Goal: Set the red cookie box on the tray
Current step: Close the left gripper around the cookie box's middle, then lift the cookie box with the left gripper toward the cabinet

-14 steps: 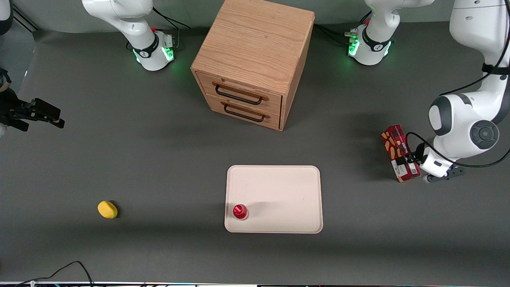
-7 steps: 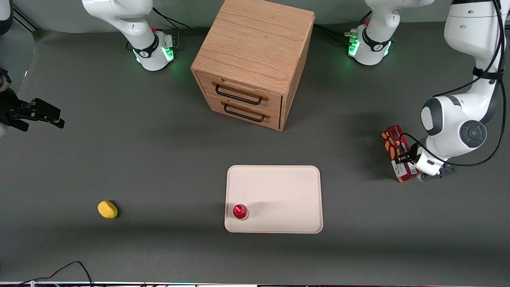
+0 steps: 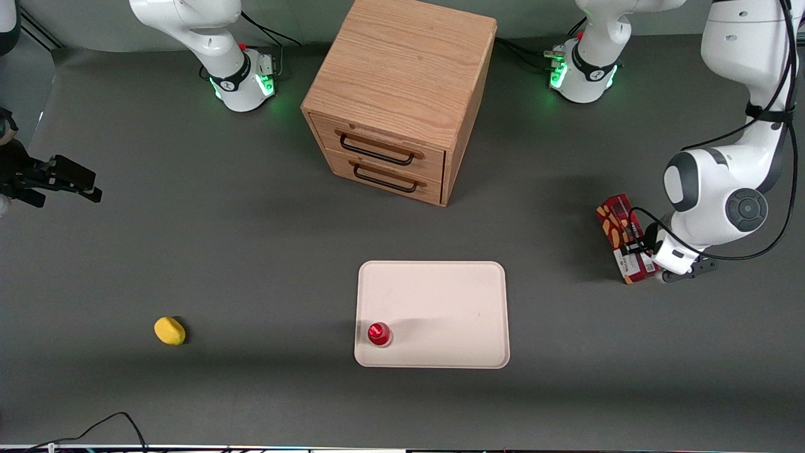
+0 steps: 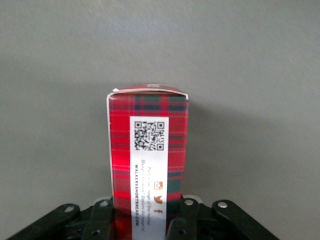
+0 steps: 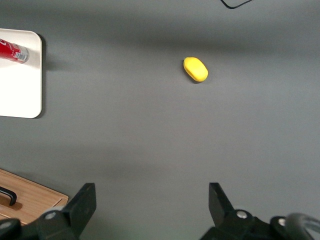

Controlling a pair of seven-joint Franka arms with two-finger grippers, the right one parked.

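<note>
red plaid cookie box (image 4: 149, 165) with white label, cream tray (image 3: 440, 296), yellow lemon (image 3: 170, 330).

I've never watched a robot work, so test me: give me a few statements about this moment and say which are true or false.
1. The gripper is shut on the red cookie box. True.
2. The red cookie box lies on the tray. False: it is off the tray, toward the working arm's end.
3. A small red can stands on the tray. True.
4. Both drawers of the wooden cabinet are pulled out. False: they are closed.
</note>
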